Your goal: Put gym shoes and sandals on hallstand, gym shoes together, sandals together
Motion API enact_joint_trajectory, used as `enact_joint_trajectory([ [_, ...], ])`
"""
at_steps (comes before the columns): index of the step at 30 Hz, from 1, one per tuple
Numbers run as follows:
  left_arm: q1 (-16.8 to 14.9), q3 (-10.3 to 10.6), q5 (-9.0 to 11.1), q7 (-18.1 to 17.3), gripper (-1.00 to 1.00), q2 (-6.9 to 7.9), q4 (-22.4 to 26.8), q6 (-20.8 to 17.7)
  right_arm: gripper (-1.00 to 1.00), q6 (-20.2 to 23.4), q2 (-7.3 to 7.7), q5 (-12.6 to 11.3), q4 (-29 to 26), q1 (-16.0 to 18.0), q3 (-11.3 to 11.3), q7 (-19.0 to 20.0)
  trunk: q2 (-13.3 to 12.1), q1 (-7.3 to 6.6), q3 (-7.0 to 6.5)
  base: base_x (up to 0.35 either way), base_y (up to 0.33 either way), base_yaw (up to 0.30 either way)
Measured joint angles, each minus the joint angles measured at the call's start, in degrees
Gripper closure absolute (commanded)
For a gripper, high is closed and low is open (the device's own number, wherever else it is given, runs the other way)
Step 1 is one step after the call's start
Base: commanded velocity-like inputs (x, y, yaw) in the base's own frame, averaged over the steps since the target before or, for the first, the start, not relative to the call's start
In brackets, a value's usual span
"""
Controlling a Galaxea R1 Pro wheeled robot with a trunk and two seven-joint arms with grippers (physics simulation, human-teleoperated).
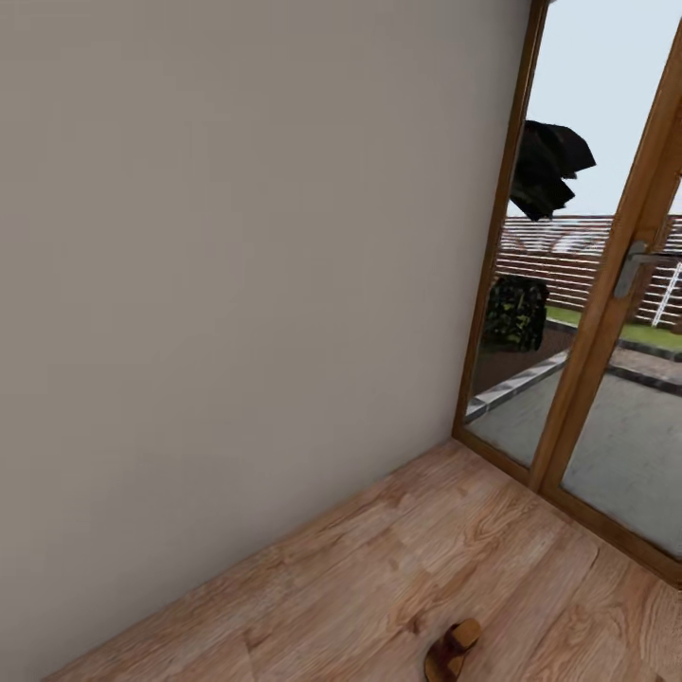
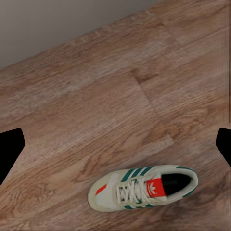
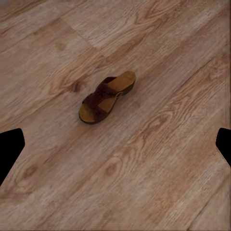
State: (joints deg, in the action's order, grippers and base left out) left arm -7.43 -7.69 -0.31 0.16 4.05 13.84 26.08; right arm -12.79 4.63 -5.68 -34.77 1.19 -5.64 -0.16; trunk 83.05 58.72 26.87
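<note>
One gym shoe (image 2: 144, 186), white with green stripes and an orange-red tongue patch, lies on its sole on the corridor floor (image 2: 96, 110) below my left gripper (image 2: 115, 149). That gripper is open and well above the shoe, with dark fingertips (image 2: 7, 151) spread wide. One brown sandal (image 3: 106, 98) with a tan insole lies flat on the planks under my right gripper (image 3: 115, 149), which is also open and empty. The same sandal (image 1: 453, 649) sits at the lower edge of the head view. The hallstand is out of view.
A plain beige wall (image 1: 237, 284) runs along the left and meets the wood floor (image 1: 379, 568). A wood-framed glass door (image 1: 578, 379) with a metal handle (image 1: 633, 265) closes the corridor's far end. Bare planks surround both shoes.
</note>
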Motion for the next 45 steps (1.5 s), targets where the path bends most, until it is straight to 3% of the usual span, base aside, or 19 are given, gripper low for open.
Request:
enact_joint_trajectory([
  [9,0.0,0.0,0.0,0.0,-1.00,0.00,0.0,0.0,-1.00,0.0,0.00,0.0,0.0,0.0,0.1,0.0,0.0,0.00,0.00,0.065,-0.160,0.170],
  [45,0.0,0.0,0.0,0.0,-1.00,0.00,0.0,0.0,-1.00,0.0,0.00,-0.1,0.0,0.0,0.1,0.0,0.0,0.01,0.00,0.002,-0.004,0.277],
])
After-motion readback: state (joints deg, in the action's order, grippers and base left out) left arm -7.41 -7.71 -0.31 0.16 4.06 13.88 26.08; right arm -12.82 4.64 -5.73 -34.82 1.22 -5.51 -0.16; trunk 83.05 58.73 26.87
